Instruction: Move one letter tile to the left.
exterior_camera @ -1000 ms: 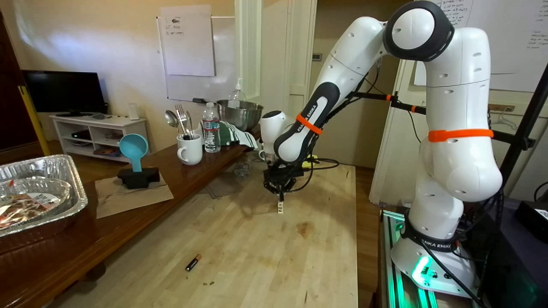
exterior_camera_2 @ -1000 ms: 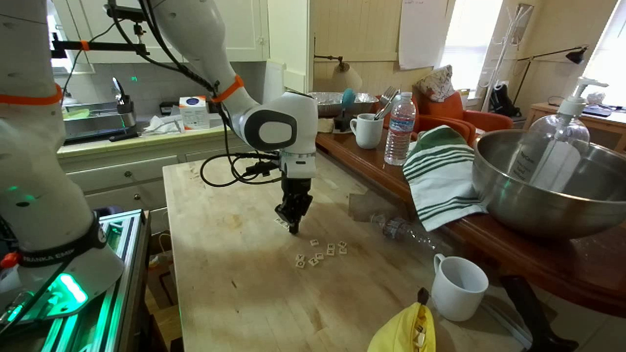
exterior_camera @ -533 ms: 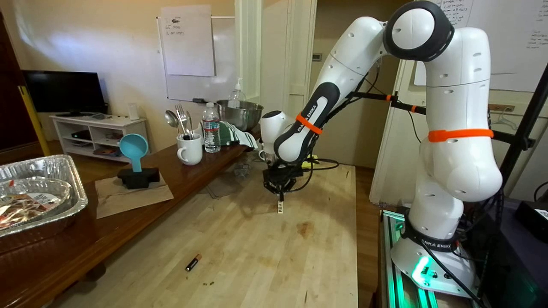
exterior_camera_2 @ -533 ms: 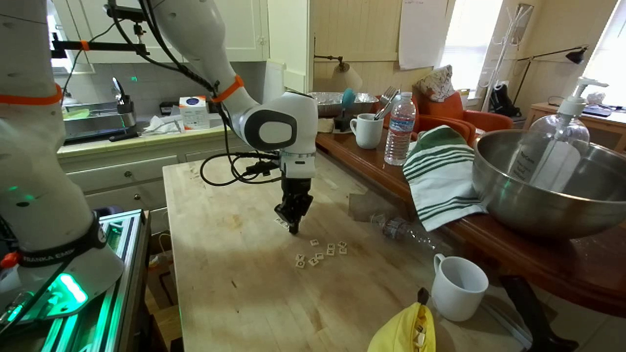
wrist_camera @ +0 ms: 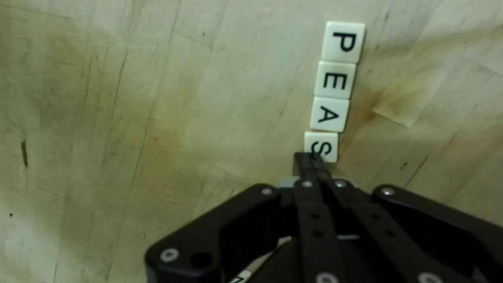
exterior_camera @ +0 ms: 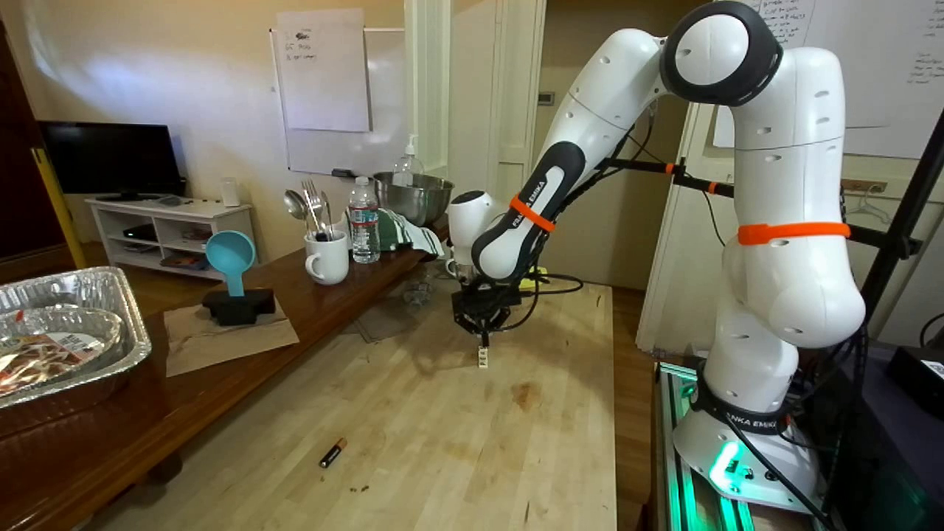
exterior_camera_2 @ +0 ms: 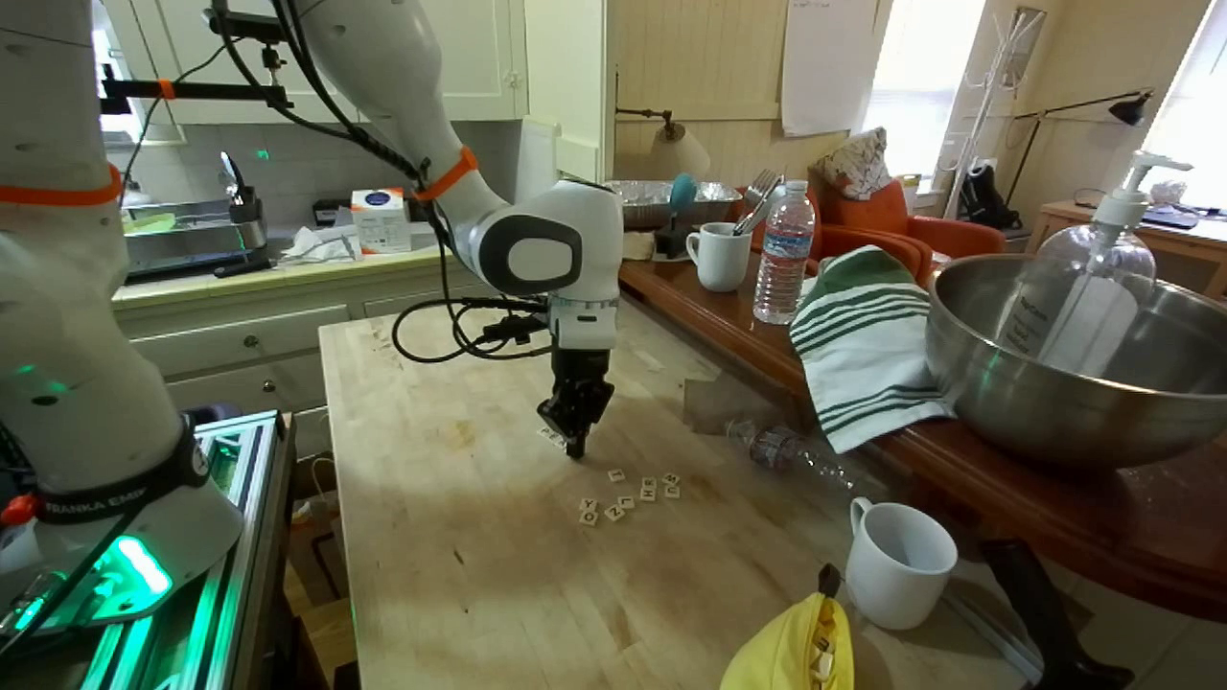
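At the far left, in an exterior view, a foil tray [exterior_camera: 81, 287] sits on the wooden counter [exterior_camera: 166, 405] with a round foil pan [exterior_camera: 88, 313] inside it; the pan holds something brown and white, too unclear to name. Next comes a blue scoop [exterior_camera: 231, 253], its handle upright in a black stand [exterior_camera: 237, 307] that rests on brown paper [exterior_camera: 184, 339]. To the right of that, a white mug [exterior_camera: 330, 258] holds cutlery [exterior_camera: 295, 205], heads up; well apart from it, on the pale table [exterior_camera: 442, 457], lies a battery [exterior_camera: 332, 453]. A labelled plastic bottle [exterior_camera: 364, 221] stands just beside the mug.

Further right, the gripper [exterior_camera: 484, 341] points down at the table. The wrist view shows its fingers pressed together, the tips overlapping the edge of the S tile [wrist_camera: 327, 143]; whether they touch it I cannot tell. That tile lies flat on the table in a row, just beside the A tile [wrist_camera: 330, 114], with the E tile [wrist_camera: 335, 80] and the P tile [wrist_camera: 344, 42] in line beyond.

In an exterior view, loose tiles [exterior_camera_2: 626, 502] lie scattered near the gripper, to its right. Further along, a clear bottle [exterior_camera_2: 778, 448] lies on its side, and a yellow pouch [exterior_camera_2: 781, 647] gapes at its zip, pale pieces [exterior_camera_2: 823, 663] showing in the opening. A striped towel [exterior_camera_2: 868, 355] drapes over the counter edge. Then comes another mug [exterior_camera_2: 896, 565], upright, its white inner wall in sight. At the far right is a steel bowl [exterior_camera_2: 1035, 422], and in it leans a transparent pump bottle [exterior_camera_2: 1083, 297].
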`<state>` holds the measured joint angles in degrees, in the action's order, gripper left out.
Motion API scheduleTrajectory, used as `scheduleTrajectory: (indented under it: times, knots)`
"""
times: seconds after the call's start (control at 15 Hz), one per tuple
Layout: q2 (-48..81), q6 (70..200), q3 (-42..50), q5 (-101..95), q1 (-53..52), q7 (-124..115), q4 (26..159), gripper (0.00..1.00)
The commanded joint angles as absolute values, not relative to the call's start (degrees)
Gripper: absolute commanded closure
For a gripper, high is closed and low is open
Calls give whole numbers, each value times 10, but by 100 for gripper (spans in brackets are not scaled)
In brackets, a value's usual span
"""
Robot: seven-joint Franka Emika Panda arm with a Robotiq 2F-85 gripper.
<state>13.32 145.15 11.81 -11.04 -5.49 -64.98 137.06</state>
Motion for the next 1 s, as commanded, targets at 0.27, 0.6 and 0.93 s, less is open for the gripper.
scheduleTrajectory:
  times: [0.27,0.6,0.93]
  knots:
    - [158,1444,95,-108,-53,-688,1370,100]
    - [157,1450,98,-121,-54,-702,1370,100]
    - [152,1458,100,-127,-52,-706,1369,100]
